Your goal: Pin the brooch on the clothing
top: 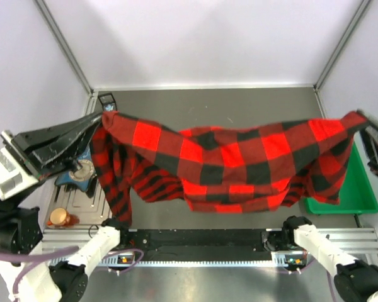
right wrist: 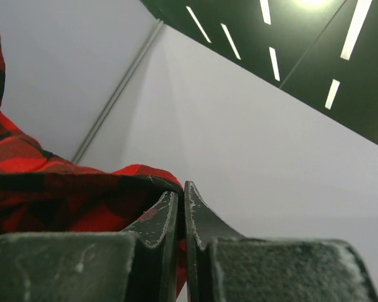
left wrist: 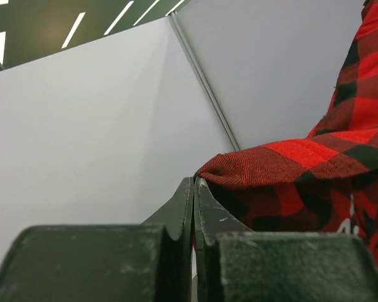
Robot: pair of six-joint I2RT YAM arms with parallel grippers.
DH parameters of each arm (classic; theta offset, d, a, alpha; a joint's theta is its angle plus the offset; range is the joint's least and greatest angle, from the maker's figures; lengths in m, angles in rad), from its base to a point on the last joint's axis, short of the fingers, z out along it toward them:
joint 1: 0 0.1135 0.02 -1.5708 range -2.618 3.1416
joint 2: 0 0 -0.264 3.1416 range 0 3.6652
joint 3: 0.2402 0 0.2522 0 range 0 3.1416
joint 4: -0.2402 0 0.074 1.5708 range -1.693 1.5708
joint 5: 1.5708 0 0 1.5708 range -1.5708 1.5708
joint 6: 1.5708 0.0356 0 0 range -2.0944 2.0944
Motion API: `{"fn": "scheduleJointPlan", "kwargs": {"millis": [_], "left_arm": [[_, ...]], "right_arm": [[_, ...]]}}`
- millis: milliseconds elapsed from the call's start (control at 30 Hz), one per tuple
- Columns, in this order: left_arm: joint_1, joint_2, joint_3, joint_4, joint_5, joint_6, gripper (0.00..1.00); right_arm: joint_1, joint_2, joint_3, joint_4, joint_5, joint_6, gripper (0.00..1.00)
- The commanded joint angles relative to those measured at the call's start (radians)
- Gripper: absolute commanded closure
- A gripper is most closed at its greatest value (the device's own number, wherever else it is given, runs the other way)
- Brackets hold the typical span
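Closest to the lens in each wrist view: dark, scuffed fingers (left wrist: pixel 176 214) pressed all but together. Left hand (left wrist: pixel 194 184) pinched shut on a rolled edge of the red-and-black plaid shirt (top: pixel 227 163). Right hand (right wrist: pixel 180 189) likewise closed, with a fold of the same cloth caught at its tips. From above, strung between the two like washing on a line: raised at both ends, sagging in the middle, one sleeve hanging at the left toward the surface (top: pixel 239 104).

No brooch to be made out anywhere; too small, or hidden. Possibly among the clutter at the left edge, near the dark blue object (top: pixel 68 178) and the round orange-brown object (top: pixel 60 218), but impossible to tell.

Judged as the spreading step: getting the shirt opened out before any pinning. Next, probably: lower it and lay it flat, front up, without bunching. Then free both hands together. Both hands occupied, so nothing available to fetch anything.

Underneath, a dull grey surface. At the right, a green bin (top: pixel 359 195), partly under the cloth. Around, plain white walls with aluminium corner posts (top: pixel 66 50). Overhead, strip lights (right wrist: pixel 271 56) on a dark ceiling.
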Motion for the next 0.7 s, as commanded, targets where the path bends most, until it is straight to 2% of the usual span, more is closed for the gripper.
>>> {"fn": "scheduleJointPlan", "kwargs": {"millis": [0,67,167,267,367,400,500,667], "left_arm": [[0.061,-0.039,-0.034,-0.066,0.08,-0.057,1.0],[0.084,-0.068,-0.07,-0.099,0.068,-0.054,1.0],[0.091,-0.065,-0.139,-0.17,-0.048,-0.043,1.0],[0.091,-0.007,-0.214,-0.254,-0.211,0.015,1.0],[0.091,0.033,-0.411,-0.183,-0.266,0.06,1.0],[0.091,0.05,-0.52,-0.163,-0.274,0.07,1.0],[0.091,0.143,-0.696,-0.076,-0.294,0.11,1.0],[0.091,0.357,-0.867,0.084,-0.311,0.16,1.0]], "right_arm": [[-0.116,-0.073,-0.121,0.014,-0.159,0.08,1.0],[-0.151,-0.102,-0.181,0.022,-0.161,0.103,1.0],[-0.167,-0.09,-0.255,-0.01,-0.078,0.127,1.0],[-0.165,-0.023,-0.366,-0.065,0.11,0.091,1.0],[-0.165,0.048,-0.523,-0.088,0.149,0.036,1.0],[-0.165,0.104,-0.563,-0.078,0.144,0.036,1.0],[-0.161,0.241,-0.7,-0.05,0.14,0.027,1.0],[-0.141,0.473,-0.819,0.008,0.161,-0.031,1.0]]}}
